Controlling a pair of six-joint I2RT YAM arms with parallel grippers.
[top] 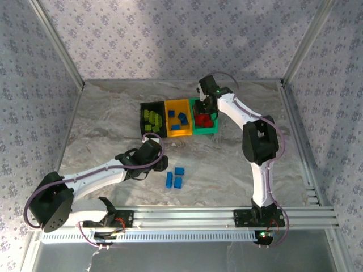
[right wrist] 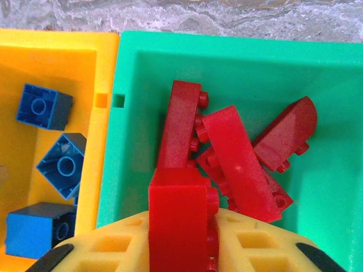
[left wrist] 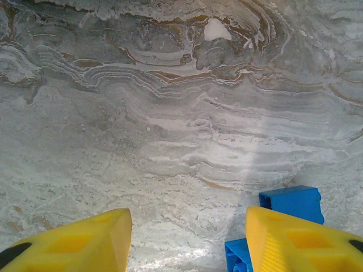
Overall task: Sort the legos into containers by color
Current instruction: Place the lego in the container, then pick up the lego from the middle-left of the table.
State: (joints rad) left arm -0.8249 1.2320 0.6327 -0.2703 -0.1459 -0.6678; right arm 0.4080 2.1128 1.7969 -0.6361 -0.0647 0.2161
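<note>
The three containers stand in a touching row at the middle of the table (top: 102,124), well away from the arm bases. The black bin (top: 142,120) is on the left and holds a heap of lime green legos (top: 152,119). The orange-yellow bin (right wrist: 106,68) is in the middle with several blue legos (right wrist: 43,106) lying loose on its floor, some stud-side up and some hollow-side up. The green bin (right wrist: 238,51) is on the right and carries a jumble of red legos (right wrist: 238,158), long and curved pieces leaning on one another.

The right arm rises from its base at the near right, bends at the elbow and reaches forward and inward, so that the right gripper (right wrist: 182,229) hangs over the far part of the green bin, pointing down into it. Its yellow fingers are opening around a red lego (right wrist: 180,204), which stands upright between them above the pile, with no gap visible on either side.

The left arm lies low, stretched from its base at the near left toward the table's middle. The left gripper (left wrist: 187,241) faces down at bare marble, and its fingers (left wrist: 85,241) stand apart with nothing between them. Three loose blue legos (top: 179,170) lie on the table just to its right, toward the table's near edge and well apart from the containers; in the left wrist view two of them sit beside the right-hand finger
</note>
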